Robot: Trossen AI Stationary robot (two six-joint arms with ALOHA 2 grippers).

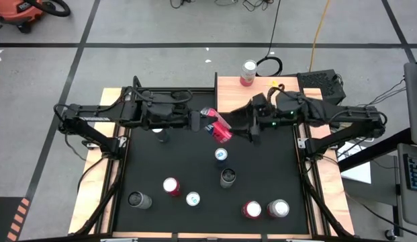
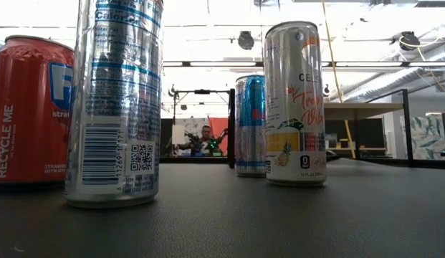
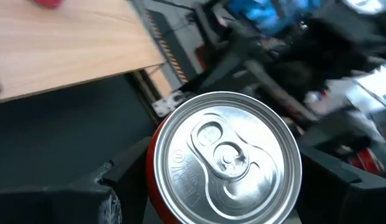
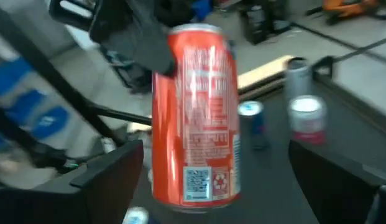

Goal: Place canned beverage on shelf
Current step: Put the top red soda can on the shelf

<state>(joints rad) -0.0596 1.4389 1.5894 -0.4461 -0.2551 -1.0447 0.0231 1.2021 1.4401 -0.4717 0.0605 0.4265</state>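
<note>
Two dark robot arms meet over the far middle of a black-topped table (image 1: 195, 168), a red can (image 1: 220, 128) held between them. The left gripper (image 1: 211, 126) is clamped on the can; in its wrist view the silver lid sits right between its two dark fingers (image 3: 87, 199). The right gripper (image 1: 243, 129) stands just beside the can with its jaws spread wide and clear of the can on both sides, as its wrist view shows, where the can hangs upright in the other arm's grip.

The can is in the air above the table's far middle, tilted in the overhead view, just in front of the shelf (image 1: 229, 93). This small light-wood board sits at the table's far side, between the two arm bases, and one can with a silver lid and pale red side (image 1: 248, 72) stands at its far edge.

On the black table, more cans stand upright: a blue can (image 1: 221, 155) and a dark can (image 1: 227, 177) near the middle, a red-topped can (image 1: 171, 186) and a white-topped can (image 1: 193, 199) to their left, a grey can (image 1: 138, 199) at the near left, and two cans (image 1: 265, 209) side by side at the near right.
</note>
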